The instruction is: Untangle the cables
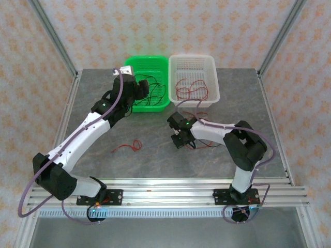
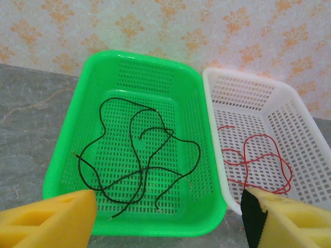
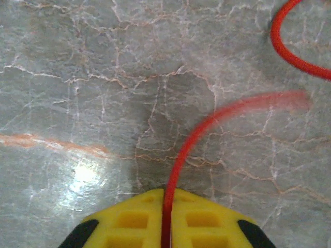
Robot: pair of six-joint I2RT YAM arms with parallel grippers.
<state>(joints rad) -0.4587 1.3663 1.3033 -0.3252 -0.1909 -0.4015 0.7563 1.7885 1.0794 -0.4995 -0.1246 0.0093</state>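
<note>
The right claw [image 3: 166, 227] is clenched on a red cable [image 3: 207, 124] at the counter's [image 3: 77, 77] middle. The left claw [image 2: 168, 214], released, hangs over the green basket [image 2: 139, 62] of black cables [image 2: 139, 155] at the far edge, beside the white basket [image 2: 243, 82] holding red cables [image 2: 258, 155].

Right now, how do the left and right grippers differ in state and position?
The left gripper is open and holds nothing; the right gripper is shut on a red cable. The left gripper hangs at the green basket, looking into it; the right gripper is low over the table, in front of the white basket. Both have yellow fingers.
</note>
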